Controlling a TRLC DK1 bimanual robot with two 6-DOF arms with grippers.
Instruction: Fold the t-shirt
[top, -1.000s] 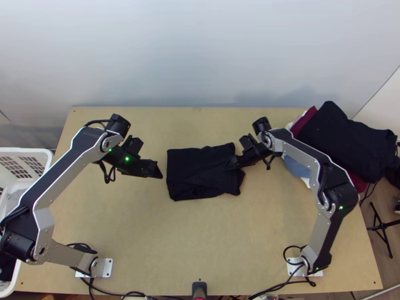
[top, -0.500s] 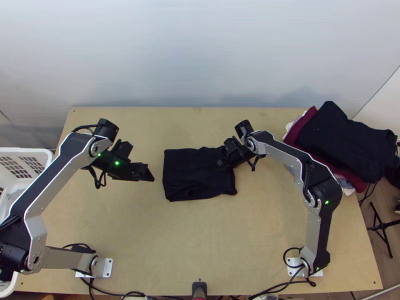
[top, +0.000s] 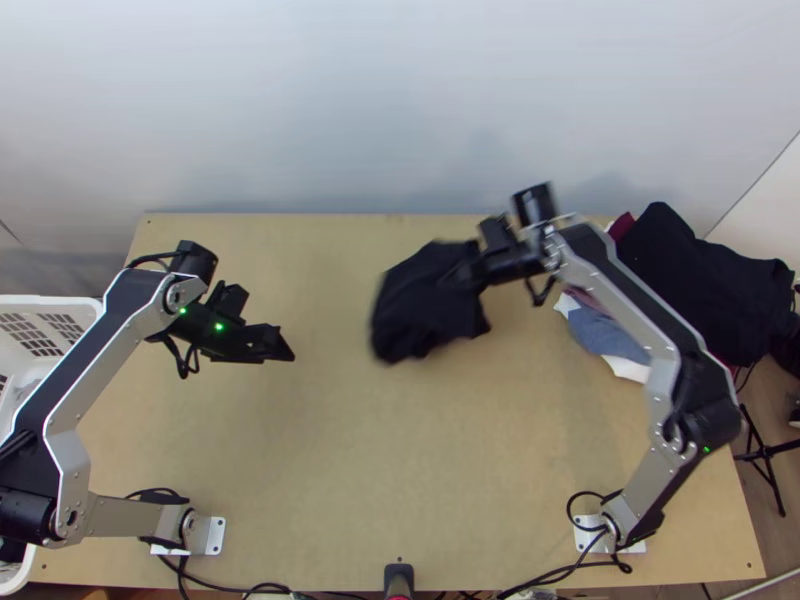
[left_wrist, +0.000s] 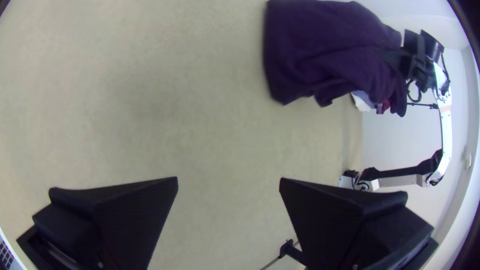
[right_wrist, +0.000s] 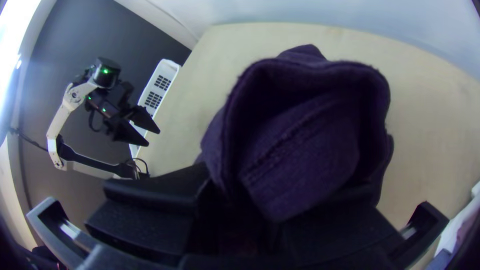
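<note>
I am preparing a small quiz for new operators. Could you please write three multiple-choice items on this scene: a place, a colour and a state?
1. In the top view, where is the white basket?
A) beside the table's right edge
B) beside the table's left edge
C) in the table's middle

2. What colour is the t-shirt?
A) bright yellow
B) white
C) very dark

3. How are the fingers of the left end effector?
A) apart, nothing between them
B) pressed together
C) clamped on the t-shirt

Key:
1 B: its rim shows at the top view's left border.
2 C: it looks near black from above.
3 A: the left wrist view shows a wide gap.
</note>
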